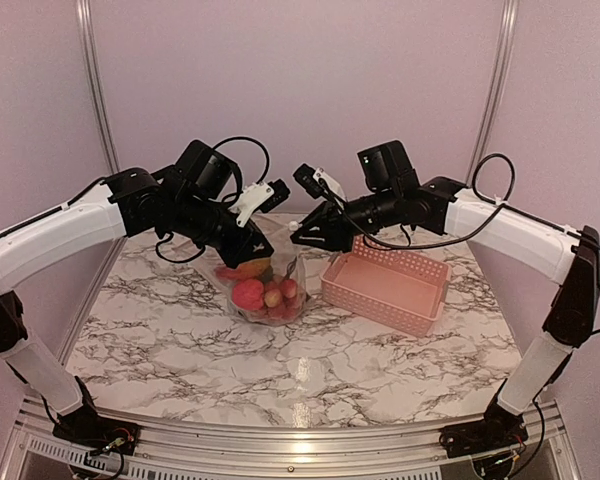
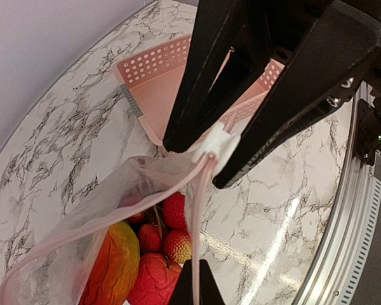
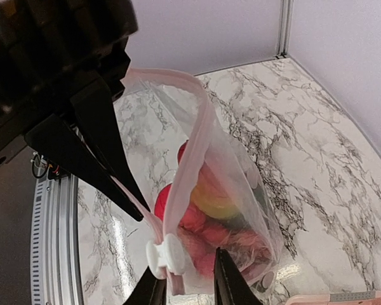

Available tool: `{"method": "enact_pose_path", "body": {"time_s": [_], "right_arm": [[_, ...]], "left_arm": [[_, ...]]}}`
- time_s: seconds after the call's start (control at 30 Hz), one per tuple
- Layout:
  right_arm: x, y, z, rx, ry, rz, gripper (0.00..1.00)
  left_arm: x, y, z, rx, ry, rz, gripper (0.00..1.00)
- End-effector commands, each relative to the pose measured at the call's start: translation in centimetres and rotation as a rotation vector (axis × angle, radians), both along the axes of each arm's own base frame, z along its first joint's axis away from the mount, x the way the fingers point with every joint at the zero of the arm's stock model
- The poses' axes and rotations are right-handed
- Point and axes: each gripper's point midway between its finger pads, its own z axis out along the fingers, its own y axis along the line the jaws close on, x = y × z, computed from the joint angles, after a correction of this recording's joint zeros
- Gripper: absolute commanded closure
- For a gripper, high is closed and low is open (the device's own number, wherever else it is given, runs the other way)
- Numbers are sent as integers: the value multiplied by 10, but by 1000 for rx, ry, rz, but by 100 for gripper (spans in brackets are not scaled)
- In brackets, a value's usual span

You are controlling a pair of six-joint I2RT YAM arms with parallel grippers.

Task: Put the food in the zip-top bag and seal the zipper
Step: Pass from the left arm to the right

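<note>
Contact is noted at both grippers. We find the right gripper point(image 3: 187, 270) narrowed onto the white slider point(image 3: 165, 254) of the zipper point(image 3: 202, 121), one finger either side of it. The left gripper point(image 2: 193, 273) is pinched on the pink zipper strip of the zip-top bag point(image 1: 270, 290), a short way along from the slider. Between the two grips the bag hangs off the table point(image 1: 180, 340), and its bottom appears to rest on the marble.

The left wrist view shows what the overhead view does not: behind the slider the two strips part, so the mouth stands open there. It also shows the food point(image 1: 248, 293) inside the bag, namely an orange-red mango point(image 2: 111, 267) and red berries point(image 2: 174, 210). The right wrist view confirms the slider from the opposite side, with the bag's wall bulging over the pile.

The pink basket point(image 1: 385, 285) sits just to the right of the bag. From overhead we can see that they do not touch.

In the overhead view both sets of fingertips merge into dark shapes, and the slider shows only as a small white knob. The crinkled plastic blurs the lower pieces, so we cannot name the darker items. The left wrist frame cuts off the bag's bottom.
</note>
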Motion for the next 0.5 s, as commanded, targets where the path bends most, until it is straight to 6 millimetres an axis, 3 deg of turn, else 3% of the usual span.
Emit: {"method": "enact_pose_path", "body": {"time_s": [0.0,0.23,0.37,0.4,0.47], "right_arm": [[1,7,-7,-14,6,14,80],[0,5,-5,-15,-2,7,95],[-5,-1,6,-4,-23,7,100],[-6,-2,8,-3,-28,3,100],[-7,-5,11,-2,-36,1,100]], "left_arm": [[1,3,10,-22,-13,5,100],[6,8,11,-16,-25,26,100],[13,10,13,-5,-46,53,100],[14,11,15,-6,-52,59,99],[18,10,23,-17,-69,76,85]]}}
